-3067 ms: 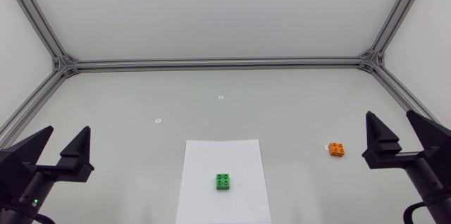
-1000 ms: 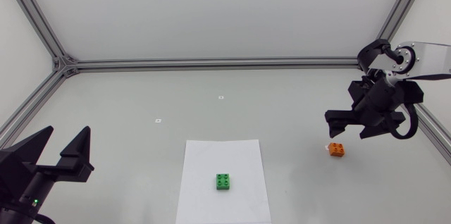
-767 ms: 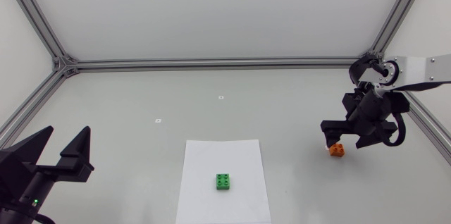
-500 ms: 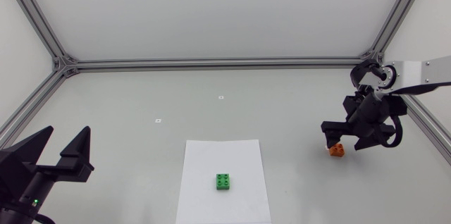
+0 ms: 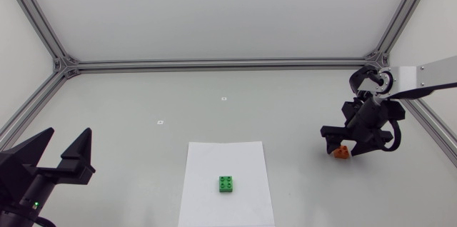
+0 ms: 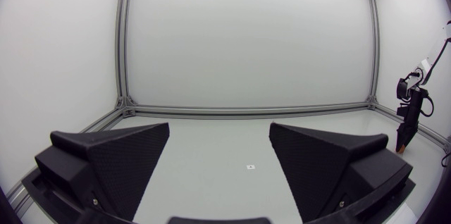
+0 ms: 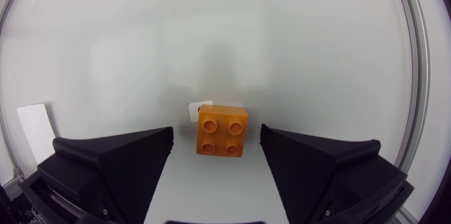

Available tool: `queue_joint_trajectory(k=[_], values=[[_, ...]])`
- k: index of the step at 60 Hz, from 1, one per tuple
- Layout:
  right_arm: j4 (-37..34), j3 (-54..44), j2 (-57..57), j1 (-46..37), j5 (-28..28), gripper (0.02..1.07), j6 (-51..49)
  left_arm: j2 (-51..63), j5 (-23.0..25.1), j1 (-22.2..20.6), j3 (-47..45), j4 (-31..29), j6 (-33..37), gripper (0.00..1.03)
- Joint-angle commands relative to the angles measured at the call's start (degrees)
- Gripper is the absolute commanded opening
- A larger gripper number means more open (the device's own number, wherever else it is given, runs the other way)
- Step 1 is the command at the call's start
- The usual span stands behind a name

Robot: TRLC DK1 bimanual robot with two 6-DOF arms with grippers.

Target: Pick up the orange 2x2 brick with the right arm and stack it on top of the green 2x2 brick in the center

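The orange 2x2 brick (image 5: 343,152) (image 7: 221,132) lies on the table at the right, studs up. My right gripper (image 5: 347,141) (image 7: 216,157) hangs just above it, open, and in the right wrist view the brick sits between the two fingers without touching either. The green 2x2 brick (image 5: 227,183) rests on a white paper sheet (image 5: 226,157) near the table's front centre. My left gripper (image 5: 56,157) (image 6: 218,160) stays open at the front left, nothing between its fingers.
A small white tag (image 7: 198,110) lies against the orange brick's far side. Two small white markers (image 5: 223,99) (image 5: 160,122) lie on the table behind the sheet. An aluminium frame rail (image 5: 214,63) runs along the back and sides.
My right arm swung in from the front right, came over the orange brick and lowered onto it, fingers open. The left arm and both bricks stayed put.
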Motion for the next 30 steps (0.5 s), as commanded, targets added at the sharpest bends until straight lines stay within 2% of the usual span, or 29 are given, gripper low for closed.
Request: queue_joint_trajectory(k=[1, 5, 14, 19, 30], values=[[0.21, 0.07, 1.54, 0.42, -0.17, 0.86, 0.92, -0.45, 0.25, 0.16, -2.35, -0.87, 0.75, 0.99], [0.48, 0.51, 1.72, 0.42, -0.26, 0.78, 1.01, -0.45, 0.25, 0.16, -2.35, -0.87, 0.75, 0.99], [0.48, 0.6, 1.89, 0.59, -0.26, 0.78, 1.1, -0.45, 0.25, 0.16, -2.35, -0.78, 0.75, 0.99], [1.09, 0.42, 1.72, 0.68, -0.35, 0.7, 1.1, -0.45, 0.25, 0.16, -2.35, -0.87, 0.75, 0.99], [1.27, 0.42, 1.37, 0.42, -0.87, 0.67, 1.1, -0.45, 0.25, 0.16, -2.35, -0.87, 0.75, 0.99]])
